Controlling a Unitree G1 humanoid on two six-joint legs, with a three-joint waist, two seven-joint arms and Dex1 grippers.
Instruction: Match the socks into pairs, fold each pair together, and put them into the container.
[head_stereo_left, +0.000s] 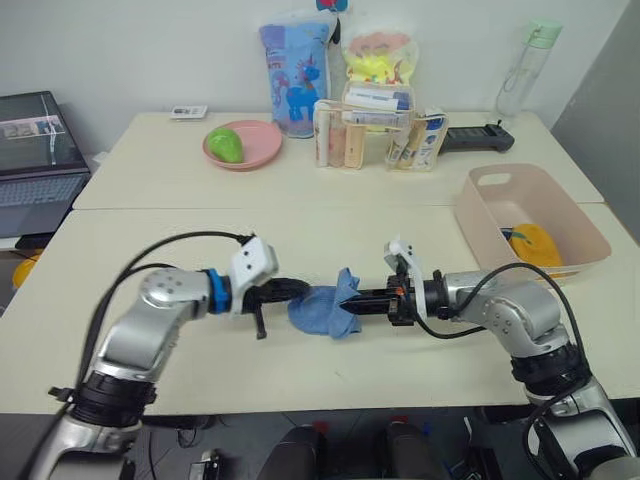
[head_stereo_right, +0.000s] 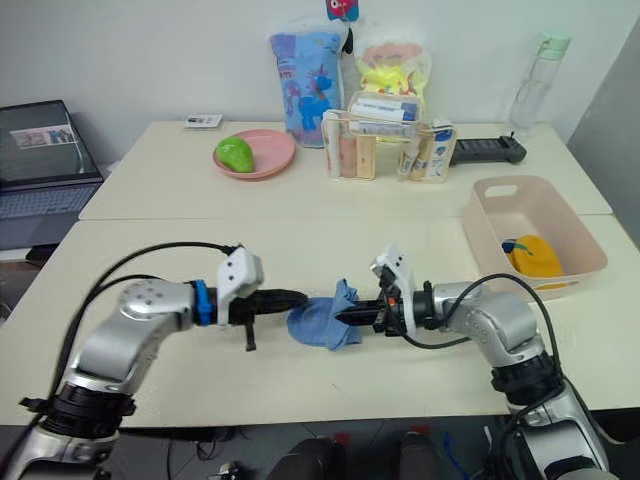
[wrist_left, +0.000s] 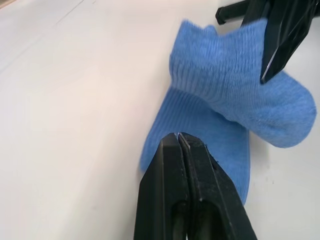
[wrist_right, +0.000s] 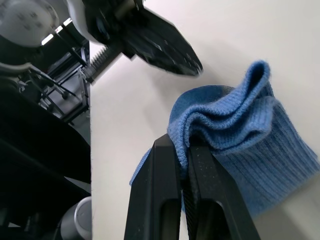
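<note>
Two light blue socks (head_stereo_left: 325, 308) lay bunched together near the front middle of the bench (head_stereo_left: 150, 240), one folded over the other. The right gripper (wrist_right: 186, 150) pinched a raised fold of the upper sock, while the left gripper (wrist_left: 178, 141), its fingers pressed together with nothing between them, sat at the pile's 9 o'clock edge. At 2 o'clock from the socks, the pink container (head_stereo_left: 500, 215) held a yellow pair (head_stereo_left: 535, 243).
</note>
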